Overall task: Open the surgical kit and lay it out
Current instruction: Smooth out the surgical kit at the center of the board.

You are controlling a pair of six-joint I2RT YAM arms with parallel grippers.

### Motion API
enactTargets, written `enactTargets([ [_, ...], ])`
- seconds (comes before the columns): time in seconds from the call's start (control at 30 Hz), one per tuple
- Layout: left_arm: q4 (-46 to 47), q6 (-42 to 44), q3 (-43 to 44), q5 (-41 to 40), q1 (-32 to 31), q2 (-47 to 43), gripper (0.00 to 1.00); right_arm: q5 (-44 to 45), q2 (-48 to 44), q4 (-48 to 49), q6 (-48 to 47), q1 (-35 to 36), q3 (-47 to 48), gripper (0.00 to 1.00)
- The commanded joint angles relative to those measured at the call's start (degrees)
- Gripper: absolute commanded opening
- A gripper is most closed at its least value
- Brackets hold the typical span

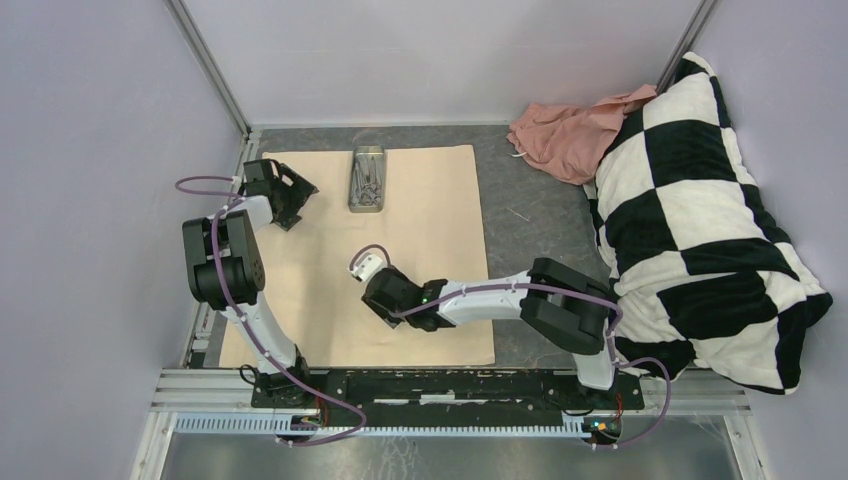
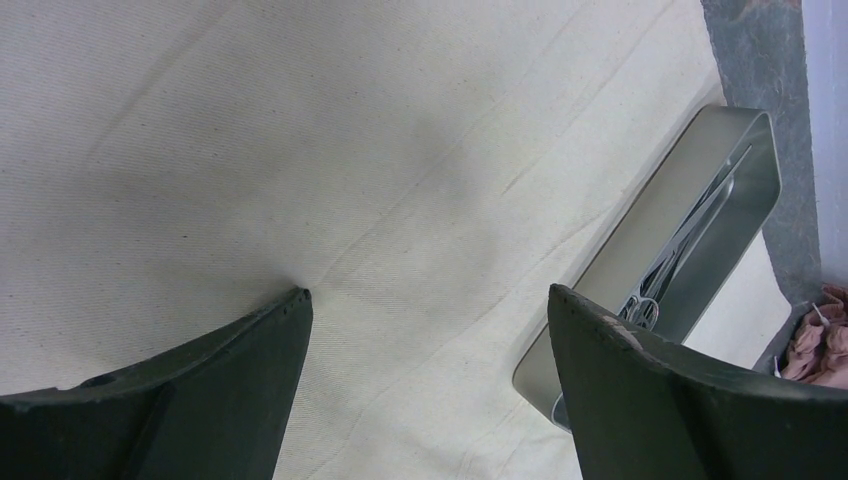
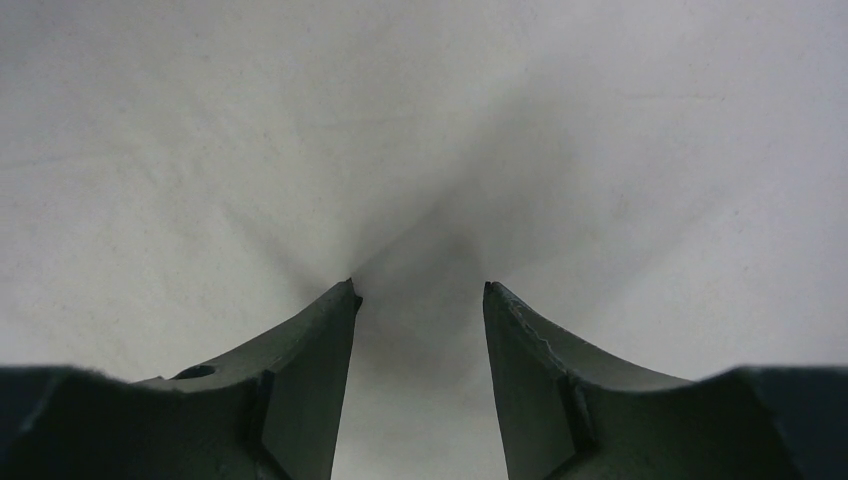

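Note:
The beige cloth wrap (image 1: pixel 420 210) lies spread flat on the grey table. A small steel tray (image 1: pixel 367 178) stands on its far edge and holds slim silver scissor-handled instruments (image 1: pixel 368 186). My left gripper (image 1: pixel 296 198) is open and empty over the cloth's far left part, left of the tray. In the left wrist view (image 2: pixel 428 292) the tray (image 2: pixel 735 160) with its instruments (image 2: pixel 680 250) lies to the right of the fingers. My right gripper (image 1: pixel 378 300) is open and empty, low over the cloth's middle; its wrist view (image 3: pixel 420 288) shows only cloth (image 3: pixel 420 130).
A crumpled pink cloth (image 1: pixel 570 130) lies at the back right, beside a large black-and-white checkered pillow (image 1: pixel 700 230) along the right side. Bare grey table (image 1: pixel 530 220) shows between the wrap and the pillow. Lavender walls enclose the area.

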Motion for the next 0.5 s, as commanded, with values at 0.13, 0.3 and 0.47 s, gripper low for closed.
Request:
enactTargets([
  [0.13,-4.31,0.63,-0.66,-5.76,1.06,4.58,0.96,-10.8,-7.13,5.63,7.81,2.5,-17.2,0.57],
  [0.3,-4.8,1.32,-0.29,-6.42,1.2,4.65,0.97,-9.9,-11.87,5.05,7.43,2.63,-19.35,0.58],
  [0.47,-5.53,2.58,0.49,-6.5,1.07,2.88,0.97,-5.23,-15.29,-0.24,3.16,1.82,-14.41,0.63],
])
